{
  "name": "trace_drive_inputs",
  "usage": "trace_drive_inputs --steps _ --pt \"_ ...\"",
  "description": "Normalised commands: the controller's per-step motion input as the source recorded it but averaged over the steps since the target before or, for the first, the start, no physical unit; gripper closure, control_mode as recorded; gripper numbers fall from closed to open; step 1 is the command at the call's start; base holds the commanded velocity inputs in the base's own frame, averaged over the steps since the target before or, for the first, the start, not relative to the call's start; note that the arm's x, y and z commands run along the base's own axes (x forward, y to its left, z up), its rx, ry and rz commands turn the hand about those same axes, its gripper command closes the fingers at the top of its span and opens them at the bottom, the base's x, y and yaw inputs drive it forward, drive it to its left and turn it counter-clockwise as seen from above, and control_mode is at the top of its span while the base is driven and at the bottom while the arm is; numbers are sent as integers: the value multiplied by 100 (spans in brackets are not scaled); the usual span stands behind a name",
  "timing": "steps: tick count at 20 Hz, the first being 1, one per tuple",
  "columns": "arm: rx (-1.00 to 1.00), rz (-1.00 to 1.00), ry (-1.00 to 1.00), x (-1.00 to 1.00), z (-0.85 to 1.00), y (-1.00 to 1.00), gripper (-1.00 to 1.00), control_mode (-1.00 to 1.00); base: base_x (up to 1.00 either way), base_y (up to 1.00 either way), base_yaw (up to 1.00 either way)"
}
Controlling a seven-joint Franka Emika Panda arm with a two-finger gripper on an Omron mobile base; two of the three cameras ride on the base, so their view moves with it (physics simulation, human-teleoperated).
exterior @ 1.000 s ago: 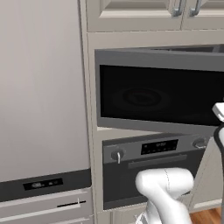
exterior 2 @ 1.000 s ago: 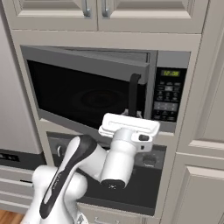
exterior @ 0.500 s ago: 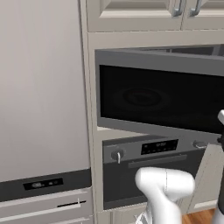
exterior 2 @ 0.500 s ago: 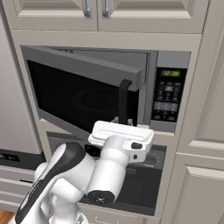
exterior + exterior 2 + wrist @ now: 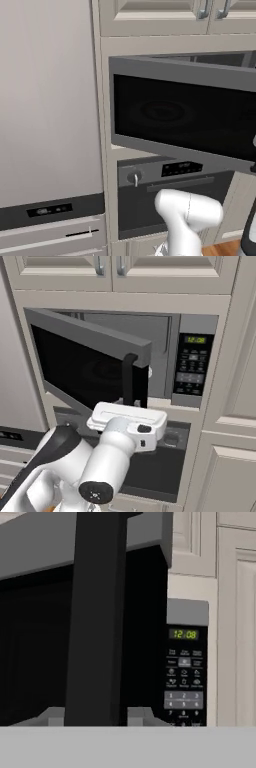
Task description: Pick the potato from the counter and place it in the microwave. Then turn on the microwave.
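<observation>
Inside, the microwave (image 5: 165, 356) with its door (image 5: 85, 363) ajar shows a small part of something whitish; fingers (image 5: 95, 716) straddle the handle (image 5: 95, 622), slightly parted.

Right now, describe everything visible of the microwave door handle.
The handle is a vertical black bar, matte like plastic, mounted on the free edge of the microwave door, which stands partly open. In the hand view it rises upright, close up, between the gripper fingertips, which flank its lower end; whether they touch it can't be told.
</observation>
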Motion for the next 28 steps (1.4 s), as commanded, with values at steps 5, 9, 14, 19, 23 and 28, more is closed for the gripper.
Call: trace_drive_inputs --steps 5,9,14,19,23,28 --pt "0 0 3 -68 0 14 100 -100 0 0 0" --pt "0 0 2 -73 0 15 100 -100 0 0 0" --pt "0 0 1 -72 0 16 100 -100 0 0 0" --pt "-1 0 1 -49 0 15 100 -100 0 0 0" --pt "0 0 0 -10 0 1 -100 -100 0 0 0" --pt "0 0 0 0 0 0 -100 -100 0 0 0"
